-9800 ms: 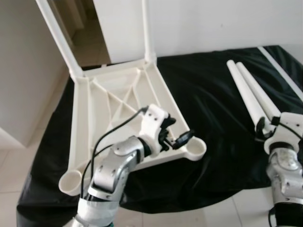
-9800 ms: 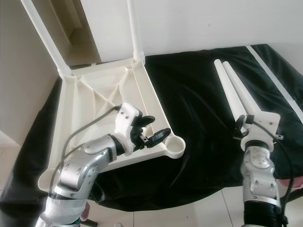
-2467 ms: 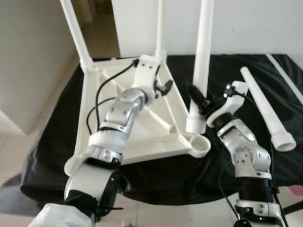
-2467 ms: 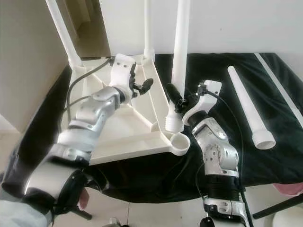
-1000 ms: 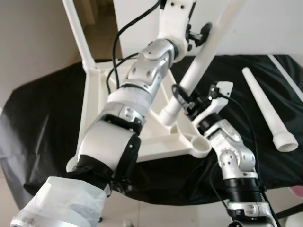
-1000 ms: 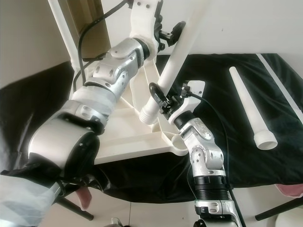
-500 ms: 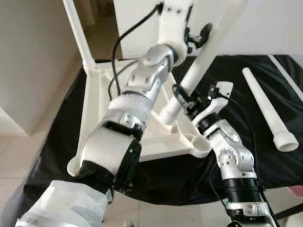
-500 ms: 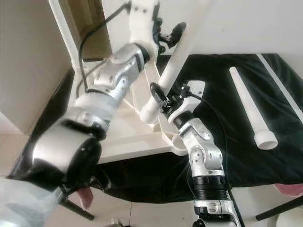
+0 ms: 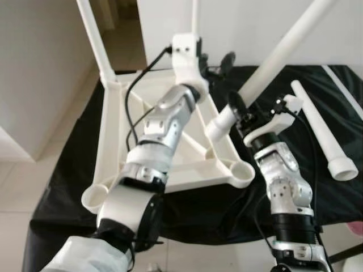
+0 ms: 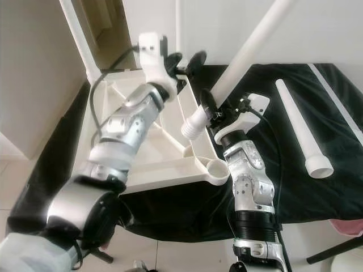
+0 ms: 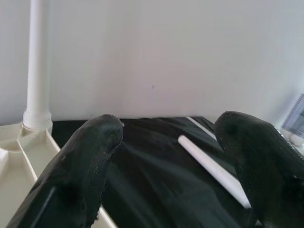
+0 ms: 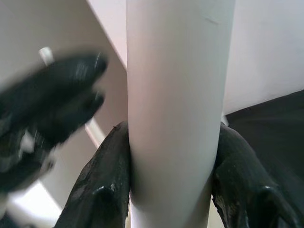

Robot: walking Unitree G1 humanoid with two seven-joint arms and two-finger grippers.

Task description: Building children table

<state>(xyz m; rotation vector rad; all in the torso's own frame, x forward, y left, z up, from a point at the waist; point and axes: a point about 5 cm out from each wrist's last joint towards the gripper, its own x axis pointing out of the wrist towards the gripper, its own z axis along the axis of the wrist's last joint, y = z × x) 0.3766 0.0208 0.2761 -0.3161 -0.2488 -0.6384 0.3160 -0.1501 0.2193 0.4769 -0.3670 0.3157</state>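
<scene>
The white table top lies upside down on a black cloth. Two legs already stand up from its far corners. The two near corners have round holes with nothing in them yet. The right gripper squeezes a third leg tight between its black fingers. That leg leans in the air, with its fat end just above the table top, near the right-hand hole. The left gripper hovers over the far side of the table top with its fingers spread wide, holding nothing. A fourth leg lies on the cloth, to the right of the table top. So I think the job is about half done.
</scene>
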